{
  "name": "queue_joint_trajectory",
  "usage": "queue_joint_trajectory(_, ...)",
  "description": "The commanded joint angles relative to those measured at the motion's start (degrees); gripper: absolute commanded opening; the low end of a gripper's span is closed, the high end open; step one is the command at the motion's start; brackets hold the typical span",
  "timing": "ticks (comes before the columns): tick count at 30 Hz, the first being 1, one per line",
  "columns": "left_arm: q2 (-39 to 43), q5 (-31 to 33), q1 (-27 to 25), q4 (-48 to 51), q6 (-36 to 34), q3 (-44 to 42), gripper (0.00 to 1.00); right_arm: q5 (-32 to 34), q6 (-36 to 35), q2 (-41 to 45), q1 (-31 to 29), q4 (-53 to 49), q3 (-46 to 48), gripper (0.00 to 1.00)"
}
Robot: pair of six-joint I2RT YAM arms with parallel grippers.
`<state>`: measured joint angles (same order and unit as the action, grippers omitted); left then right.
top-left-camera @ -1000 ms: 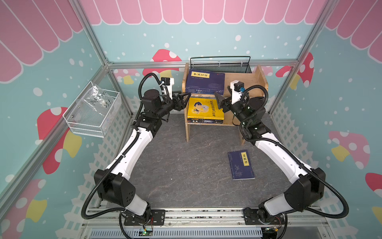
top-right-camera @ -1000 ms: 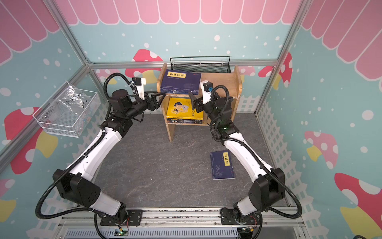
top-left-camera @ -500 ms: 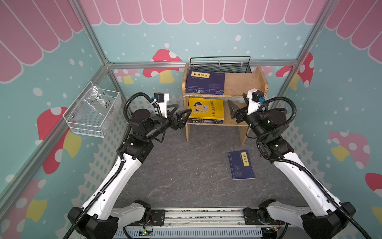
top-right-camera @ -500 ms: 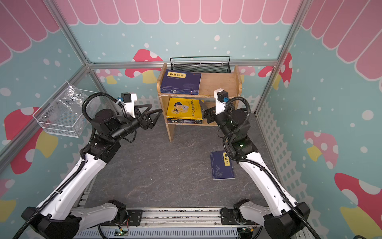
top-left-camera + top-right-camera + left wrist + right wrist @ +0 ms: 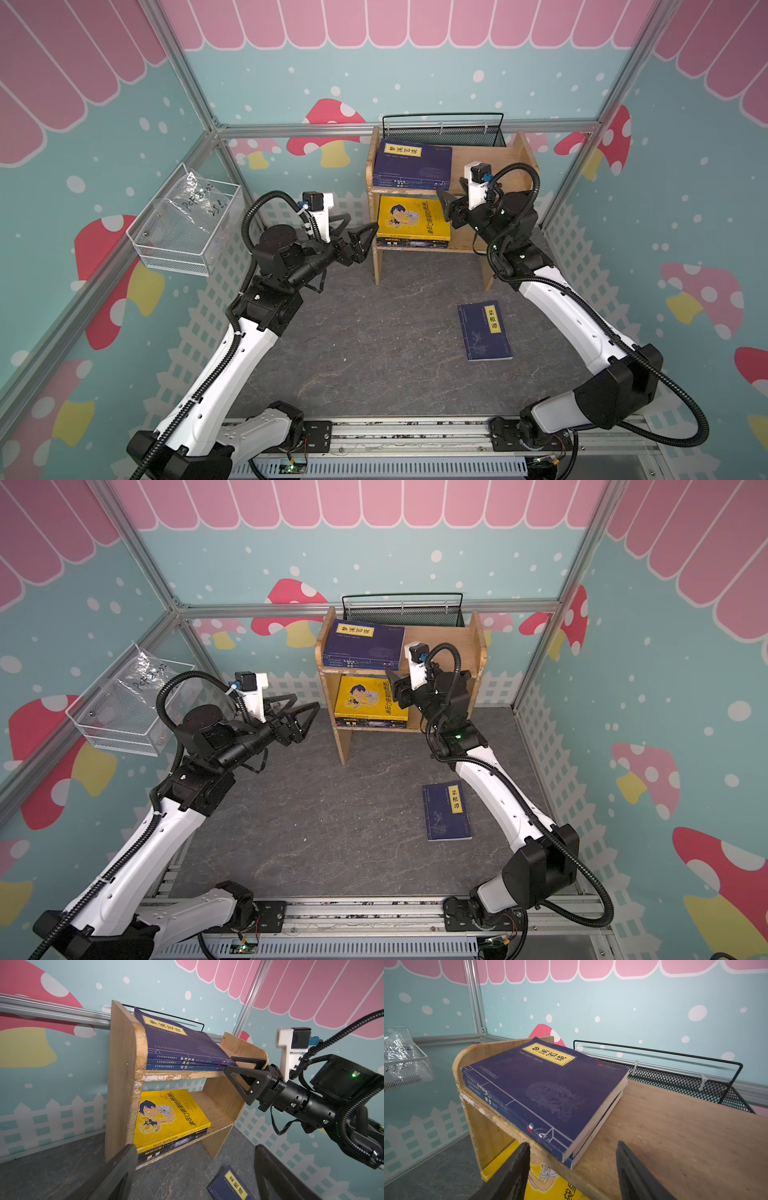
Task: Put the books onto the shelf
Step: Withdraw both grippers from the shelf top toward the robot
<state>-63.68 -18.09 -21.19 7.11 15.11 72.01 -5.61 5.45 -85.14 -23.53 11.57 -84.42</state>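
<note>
One navy book (image 5: pixel 484 330) lies on the floor (image 5: pixel 365 332), yours to shelve; the navy stack (image 5: pixel 411 166) and yellow-topped stack (image 5: pixel 413 218) fill the shelf (image 5: pixel 521 154) (upper, lower tier). Left gripper (image 5: pixel 362 223) and right gripper (image 5: pixel 444 205) gape empty.

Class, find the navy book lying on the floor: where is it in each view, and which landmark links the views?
Both top views: the navy book lies flat on the floor, right of centre, before the shelf's right leg.
Left wrist: on the floor by the shelf's foot, partly cut off.
Right wrist: not in it.
Shared landmark: the shelf.
</note>
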Motion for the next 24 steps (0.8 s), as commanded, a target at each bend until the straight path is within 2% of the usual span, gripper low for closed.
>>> queue_joint_trajectory(1,0.5,1.49,-0.2,1.42,-2.0,-0.73,0.89,0.31,-0.34,-0.57,0.59,1.36,-1.78,0.63)
queue_joint_trajectory(11,-0.47,1.7,-0.23,0.97,-1.95,-0.72,0.89,-2.49,-0.18,1.46,1.33,2.58,0.26,0.61)
queue_joint_trajectory(17,-0.57,1.79,-0.19,0.62,-1.67,-0.9,0.89,-1.94,0.64,1.08,1.92,3.18,0.15,0.54)
queue_joint_trajectory(24,-0.48,2.25,-0.19,0.59,-1.67,-1.06,0.89,-4.14,1.2,0.57,2.23,3.88,0.09,0.52)
